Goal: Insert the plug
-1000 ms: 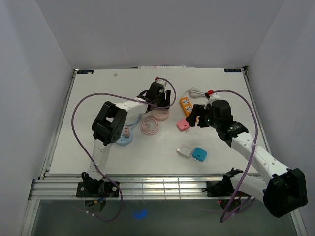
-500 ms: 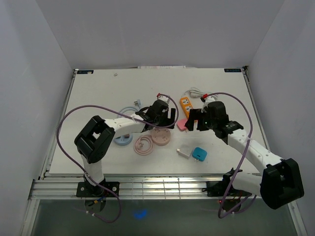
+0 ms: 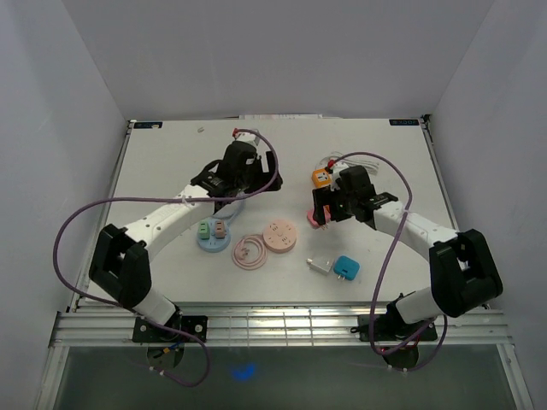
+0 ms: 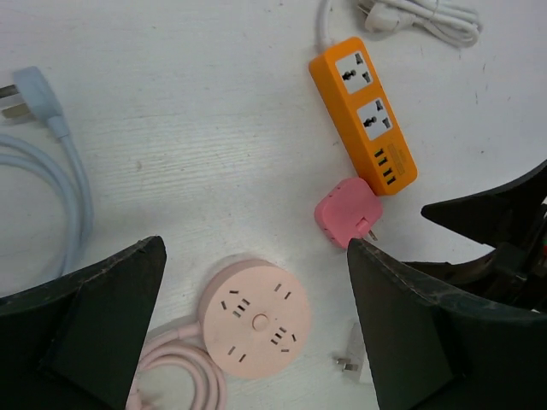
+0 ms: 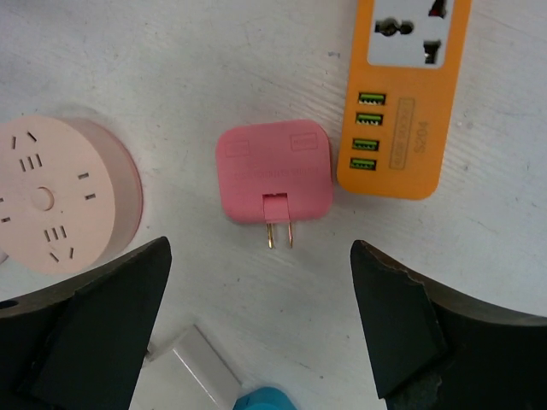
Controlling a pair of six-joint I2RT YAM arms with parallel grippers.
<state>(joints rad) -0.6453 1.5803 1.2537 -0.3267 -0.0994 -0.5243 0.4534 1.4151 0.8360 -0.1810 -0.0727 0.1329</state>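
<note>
A pink plug adapter (image 5: 273, 173) lies flat on the table with its two prongs pointing toward my right gripper (image 5: 261, 248), which is open and empty just above it; the adapter also shows in the top view (image 3: 318, 219). It touches the end of an orange power strip (image 5: 402, 94). A round pink socket (image 4: 256, 320) with a coiled pink cable lies below my left gripper (image 4: 256, 248), which is open, empty and raised. In the top view the left gripper (image 3: 256, 181) is behind and left of the round socket (image 3: 279, 237), and the right gripper (image 3: 325, 209) is over the pink adapter.
A white adapter (image 3: 319, 266) and a blue adapter (image 3: 346, 267) lie near the front right. A light blue round socket (image 3: 214, 235) holding small adapters sits on the left, its light blue plug (image 4: 34, 90) nearby. The orange strip's white cable (image 4: 419, 13) lies behind it.
My left gripper has let go of the round pink socket after dragging it forward, and has pulled back and left. My right gripper has come down over the pink adapter.
</note>
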